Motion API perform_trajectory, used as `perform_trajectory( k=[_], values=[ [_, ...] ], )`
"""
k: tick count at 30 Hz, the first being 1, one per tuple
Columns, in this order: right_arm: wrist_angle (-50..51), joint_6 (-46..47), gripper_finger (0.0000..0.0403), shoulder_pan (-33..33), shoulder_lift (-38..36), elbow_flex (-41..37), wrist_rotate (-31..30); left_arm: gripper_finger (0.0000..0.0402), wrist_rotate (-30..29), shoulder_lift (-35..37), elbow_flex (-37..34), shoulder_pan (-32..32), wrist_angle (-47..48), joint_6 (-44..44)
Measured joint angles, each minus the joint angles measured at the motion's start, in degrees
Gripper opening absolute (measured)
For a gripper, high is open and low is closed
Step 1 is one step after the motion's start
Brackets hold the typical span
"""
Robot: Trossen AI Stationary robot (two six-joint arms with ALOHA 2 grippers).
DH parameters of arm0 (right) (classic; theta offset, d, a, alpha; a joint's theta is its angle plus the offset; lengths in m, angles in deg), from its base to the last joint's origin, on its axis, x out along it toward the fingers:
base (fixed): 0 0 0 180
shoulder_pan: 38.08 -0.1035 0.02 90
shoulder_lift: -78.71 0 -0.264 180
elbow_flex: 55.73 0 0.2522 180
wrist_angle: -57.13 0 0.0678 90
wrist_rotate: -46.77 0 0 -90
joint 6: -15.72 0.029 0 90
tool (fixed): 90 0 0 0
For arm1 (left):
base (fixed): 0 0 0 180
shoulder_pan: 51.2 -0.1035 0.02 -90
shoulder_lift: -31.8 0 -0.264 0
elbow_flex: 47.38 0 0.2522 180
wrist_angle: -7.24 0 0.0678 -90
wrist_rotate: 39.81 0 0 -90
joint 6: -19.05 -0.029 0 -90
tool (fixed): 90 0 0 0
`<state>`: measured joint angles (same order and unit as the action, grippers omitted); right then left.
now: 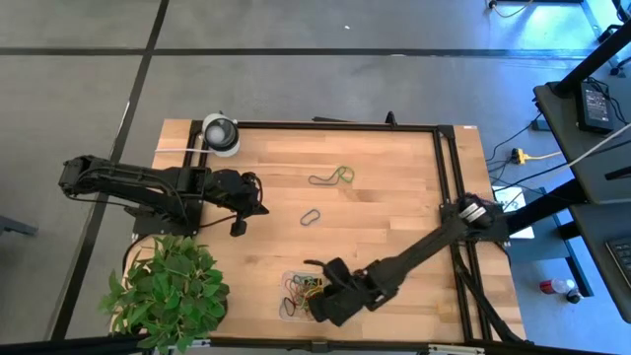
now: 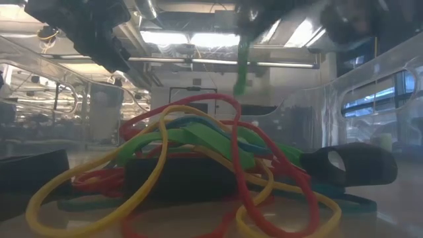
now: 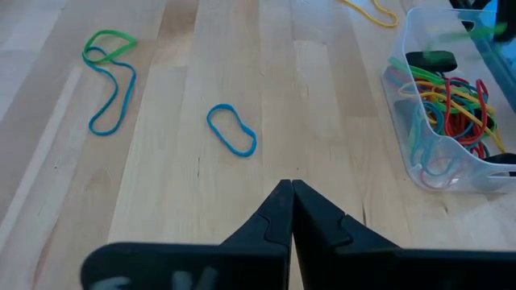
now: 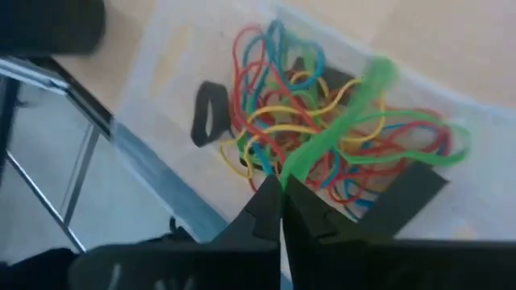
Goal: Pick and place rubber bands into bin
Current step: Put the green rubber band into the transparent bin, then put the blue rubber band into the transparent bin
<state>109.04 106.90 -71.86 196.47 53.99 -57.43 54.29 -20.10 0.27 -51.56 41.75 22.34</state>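
Observation:
The clear bin (image 1: 288, 298) stands near the table's front edge with several red, yellow, blue, green and black rubber bands (image 4: 322, 129) piled in it. My right gripper (image 1: 317, 292) hovers over the bin, shut on a green rubber band (image 4: 347, 113). More bands lie flat on the wood: a blue one (image 3: 231, 129) at mid-table, a green and a blue one together (image 3: 109, 76) farther back, and a yellow one (image 3: 371, 10). My left gripper (image 3: 289, 189) waits shut at the table's left, holding nothing. My right gripper pinches one end of the green band (image 4: 292, 167) between its two shut fingertips, slanting down from above. The band hangs slack below the fingers (image 2: 243, 66), over the pile in the bin, and its lower end is clear of the pile in the low view.
A potted plant (image 1: 168, 291) stands at the near left corner. A round white-and-grey object (image 1: 221, 133) sits at the far left corner. A black frame rail (image 1: 449, 177) runs along the far and right sides of the table.

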Motion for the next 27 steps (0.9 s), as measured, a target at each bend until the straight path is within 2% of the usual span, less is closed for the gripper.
perform_trajectory(
  k=[6,11,20,23,27],
  values=[
    [0.9,0.3,0.0007,1.1,2.1,0.0,7.1,0.0002,0.0,0.0,0.0,0.0,0.0,0.0],
    [1.3,1.7,0.0037,1.2,1.7,0.0,6.5,0.0002,0.0,0.0,0.0,0.0,0.0,-0.2],
    [3.5,1.6,0.0119,1.6,1.1,0.0,6.4,0.0002,0.0,0.0,0.0,0.0,0.0,-1.3],
    [3.6,-1.0,0.0134,1.8,-0.4,0.0,6.6,0.0002,0.0,-0.1,0.0,0.0,-0.1,-0.5],
    [5.1,-9.4,0.0131,2.1,-2.5,0.0,5.5,0.0002,0.0,-0.1,0.0,0.0,-0.8,-0.4]
  ],
)
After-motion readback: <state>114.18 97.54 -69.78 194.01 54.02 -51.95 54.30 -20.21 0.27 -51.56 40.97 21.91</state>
